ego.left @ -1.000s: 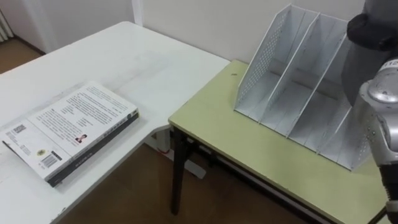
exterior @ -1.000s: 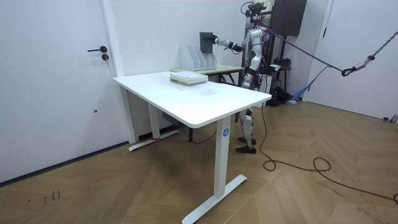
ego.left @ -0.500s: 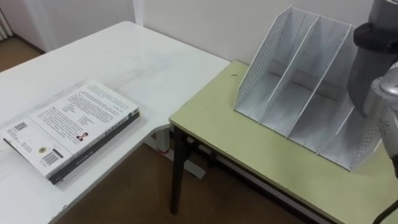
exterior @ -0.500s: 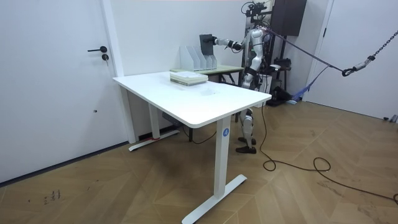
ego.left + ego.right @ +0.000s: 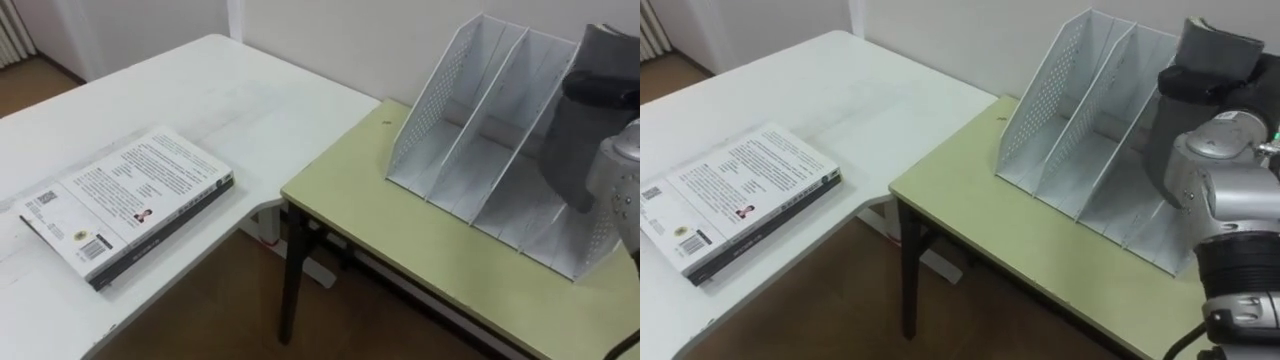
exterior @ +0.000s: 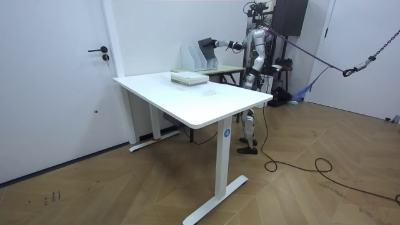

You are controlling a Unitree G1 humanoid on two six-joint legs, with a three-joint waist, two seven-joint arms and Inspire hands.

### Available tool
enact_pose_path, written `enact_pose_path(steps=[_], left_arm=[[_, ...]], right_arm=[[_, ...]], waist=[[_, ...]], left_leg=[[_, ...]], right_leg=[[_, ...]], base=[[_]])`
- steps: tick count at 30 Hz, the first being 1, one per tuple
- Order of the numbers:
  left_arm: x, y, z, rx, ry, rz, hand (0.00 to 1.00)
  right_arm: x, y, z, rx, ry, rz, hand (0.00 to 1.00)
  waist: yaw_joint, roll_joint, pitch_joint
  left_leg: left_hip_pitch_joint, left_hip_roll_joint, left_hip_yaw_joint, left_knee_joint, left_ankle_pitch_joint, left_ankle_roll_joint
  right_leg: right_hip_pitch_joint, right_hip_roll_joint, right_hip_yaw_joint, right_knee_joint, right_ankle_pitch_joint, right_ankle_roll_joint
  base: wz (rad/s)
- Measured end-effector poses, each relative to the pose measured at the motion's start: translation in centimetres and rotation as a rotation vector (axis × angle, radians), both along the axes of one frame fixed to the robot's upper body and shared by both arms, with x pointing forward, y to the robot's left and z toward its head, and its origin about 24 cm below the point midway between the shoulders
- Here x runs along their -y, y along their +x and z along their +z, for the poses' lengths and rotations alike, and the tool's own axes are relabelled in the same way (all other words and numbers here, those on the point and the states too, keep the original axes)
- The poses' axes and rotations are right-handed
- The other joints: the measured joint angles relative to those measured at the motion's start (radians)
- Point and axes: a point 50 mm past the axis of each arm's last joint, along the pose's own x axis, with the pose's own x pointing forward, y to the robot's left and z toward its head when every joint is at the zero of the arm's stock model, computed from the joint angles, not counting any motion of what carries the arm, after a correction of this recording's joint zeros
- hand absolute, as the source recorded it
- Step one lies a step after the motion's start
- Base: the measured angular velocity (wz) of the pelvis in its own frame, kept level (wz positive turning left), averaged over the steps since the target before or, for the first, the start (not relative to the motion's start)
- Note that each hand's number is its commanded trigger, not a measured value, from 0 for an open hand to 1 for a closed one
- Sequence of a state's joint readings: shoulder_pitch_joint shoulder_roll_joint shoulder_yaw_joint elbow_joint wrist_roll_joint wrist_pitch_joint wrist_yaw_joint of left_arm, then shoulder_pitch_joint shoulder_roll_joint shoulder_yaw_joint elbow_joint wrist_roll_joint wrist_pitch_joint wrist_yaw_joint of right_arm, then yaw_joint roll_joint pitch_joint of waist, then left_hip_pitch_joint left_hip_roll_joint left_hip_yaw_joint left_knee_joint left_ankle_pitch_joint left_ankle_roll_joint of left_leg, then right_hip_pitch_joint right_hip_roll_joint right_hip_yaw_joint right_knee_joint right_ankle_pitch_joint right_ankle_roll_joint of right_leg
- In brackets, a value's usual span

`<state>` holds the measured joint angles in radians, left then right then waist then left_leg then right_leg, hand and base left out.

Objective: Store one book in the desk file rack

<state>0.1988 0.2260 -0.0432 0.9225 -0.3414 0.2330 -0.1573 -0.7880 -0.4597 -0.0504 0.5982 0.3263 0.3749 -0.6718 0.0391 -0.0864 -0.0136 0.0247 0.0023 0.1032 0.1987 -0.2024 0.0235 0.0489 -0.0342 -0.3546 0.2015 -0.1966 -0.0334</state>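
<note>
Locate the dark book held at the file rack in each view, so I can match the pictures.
Left eye view: dark book at the right edge, at the right end of the file rack.
Right eye view: upper right, again at the rack's right end.
Room view: top centre, just right of the rack.
Shared landmark: the white file rack.

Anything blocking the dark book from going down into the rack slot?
Nothing visible does. The dark book, gripped by the right hand, is at the right-side slot of the file rack, and the slots that show are empty.
</note>
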Motion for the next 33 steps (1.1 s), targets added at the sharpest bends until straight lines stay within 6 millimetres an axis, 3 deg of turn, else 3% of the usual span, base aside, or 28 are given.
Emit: enact_pose_path(steps=[33], left_arm=[[0.00,-0.07,-0.01,-0.004,-0.010,0.001,0.00]], right_arm=[[-0.40,0.62,0.87,0.016,0.021,0.058,0.00]], waist=[[0.001,0.004,-0.0026]], left_leg=[[-0.002,0.001,0.000,0.006,0.001,0.000]], right_leg=[[0.001,0.001,-0.006,0.001,0.000,0.000]], base=[[0.00]])
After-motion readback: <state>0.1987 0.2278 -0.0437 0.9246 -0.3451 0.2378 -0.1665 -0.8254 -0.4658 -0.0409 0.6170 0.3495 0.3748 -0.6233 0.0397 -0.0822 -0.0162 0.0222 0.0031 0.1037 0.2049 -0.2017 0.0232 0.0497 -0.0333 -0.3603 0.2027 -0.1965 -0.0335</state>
